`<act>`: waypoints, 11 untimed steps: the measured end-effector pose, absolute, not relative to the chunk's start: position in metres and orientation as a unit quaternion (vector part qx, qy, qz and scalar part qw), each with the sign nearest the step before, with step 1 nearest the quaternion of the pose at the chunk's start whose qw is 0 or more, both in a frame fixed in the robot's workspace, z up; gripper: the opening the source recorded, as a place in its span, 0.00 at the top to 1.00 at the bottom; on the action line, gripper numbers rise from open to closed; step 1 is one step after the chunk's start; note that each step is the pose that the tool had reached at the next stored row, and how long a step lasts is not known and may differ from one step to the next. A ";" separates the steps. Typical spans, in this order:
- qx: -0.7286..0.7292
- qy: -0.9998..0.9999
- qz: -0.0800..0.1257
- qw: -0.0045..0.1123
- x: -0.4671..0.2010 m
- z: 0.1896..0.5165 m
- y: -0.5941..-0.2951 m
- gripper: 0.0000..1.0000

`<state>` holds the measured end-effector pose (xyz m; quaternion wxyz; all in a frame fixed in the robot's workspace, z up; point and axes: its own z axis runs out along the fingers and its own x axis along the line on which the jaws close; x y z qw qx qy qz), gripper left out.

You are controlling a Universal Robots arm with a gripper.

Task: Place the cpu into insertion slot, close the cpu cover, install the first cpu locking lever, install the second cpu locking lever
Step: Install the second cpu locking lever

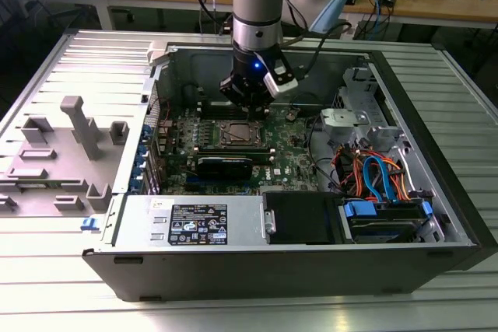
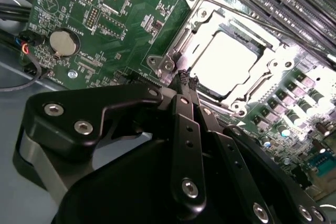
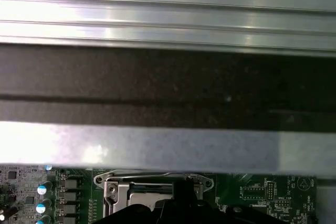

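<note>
Centrally in the exterior view, the gripper [image 1: 247,106] hangs just above the slot [image 1: 236,134] inside an open computer case [image 1: 436,192]. Fingers pinched together, grasping nothing visible. The cpu [image 2: 228,61] sits seated under the lowered cover [image 2: 197,22].

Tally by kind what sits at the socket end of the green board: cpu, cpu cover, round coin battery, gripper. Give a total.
cpu: 1
cpu cover: 1
coin battery: 1
gripper: 1
Total: 4
</note>
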<state>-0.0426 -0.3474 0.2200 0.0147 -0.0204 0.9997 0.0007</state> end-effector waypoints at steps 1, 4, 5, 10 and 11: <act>-0.020 1.000 0.001 0.015 -0.043 0.221 -0.347 0.89; -0.020 1.000 0.001 0.015 -0.043 0.226 -0.347 0.89; -0.020 1.000 0.001 0.015 -0.043 0.226 -0.347 0.89; -0.020 1.000 0.001 0.015 -0.043 0.227 -0.347 0.89; -0.020 1.000 0.001 0.015 -0.043 0.227 -0.347 0.89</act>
